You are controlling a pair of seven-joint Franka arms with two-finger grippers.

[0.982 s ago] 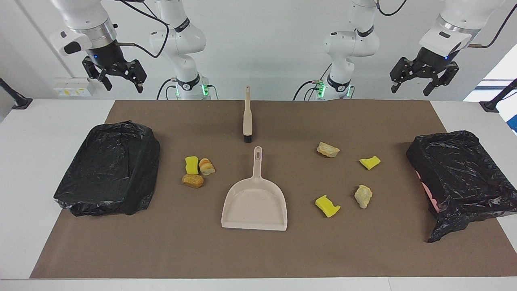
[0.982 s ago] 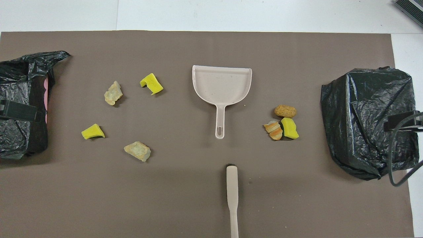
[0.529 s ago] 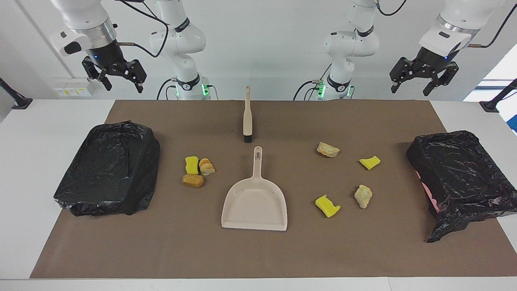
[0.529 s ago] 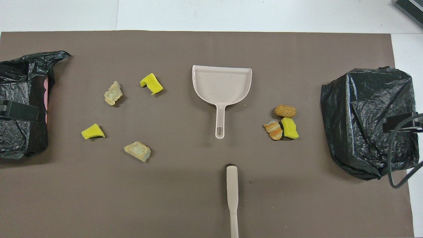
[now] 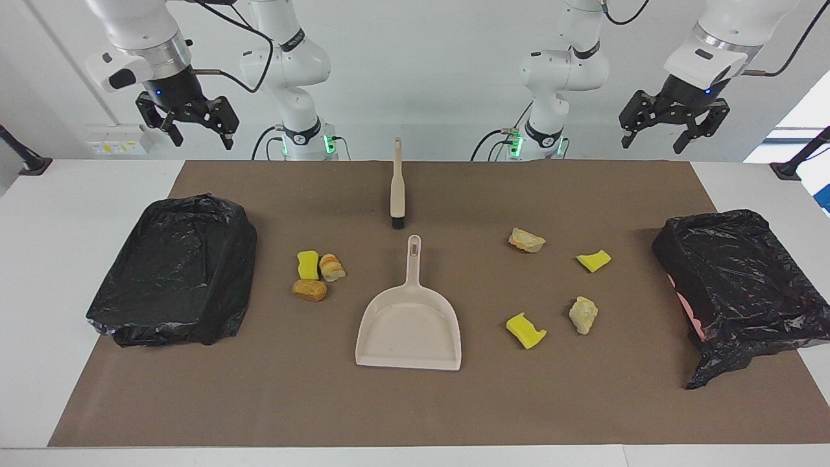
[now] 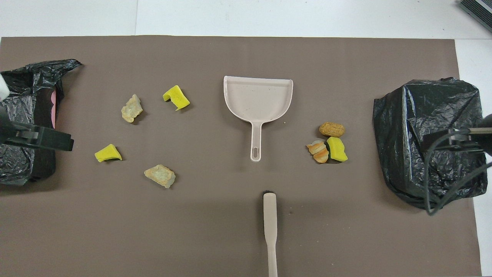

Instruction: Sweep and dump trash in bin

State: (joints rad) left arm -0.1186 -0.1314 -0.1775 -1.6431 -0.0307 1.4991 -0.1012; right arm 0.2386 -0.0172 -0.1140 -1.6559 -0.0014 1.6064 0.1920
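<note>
Scene: a white desk (image 5: 78,214) with a flat brown mat (image 5: 415,402) over its middle, two robot arms at one long edge.
Progress: nothing appears swept yet; all seven pieces of trash lie on the mat and the dustpan is empty. Judged from this, the whole job is left: take up the tools, gather, tip into a bin.
Left end effector (image 5: 668,130): raised in the air over the edge of the desk at the left arm's end, fingers apart, holding nothing.
Right end effector (image 5: 191,130): raised over the edge of the desk at the right arm's end, fingers apart, holding nothing.
Brush (image 5: 397,188): slim beige handle, short dark bristles, lying flat mid-mat, nearer the robots than the dustpan.
Dustpan (image 5: 410,324): smooth beige plastic, shallow scoop, its handle pointing toward the brush.
Trash, right arm's end (image 5: 318,275): three pieces huddled together beside the dustpan; a yellow sponge bit, a striped bread-like lump, a rough tan lump.
Trash, left arm's end (image 5: 557,288): four pieces spread apart; two yellow sponge bits, two pale stone-like lumps.
Bins: one at each end of the mat (image 5: 175,272) (image 5: 739,285), each draped in crinkled glossy black plastic; pink shows under the liner at the left arm's end.
</note>
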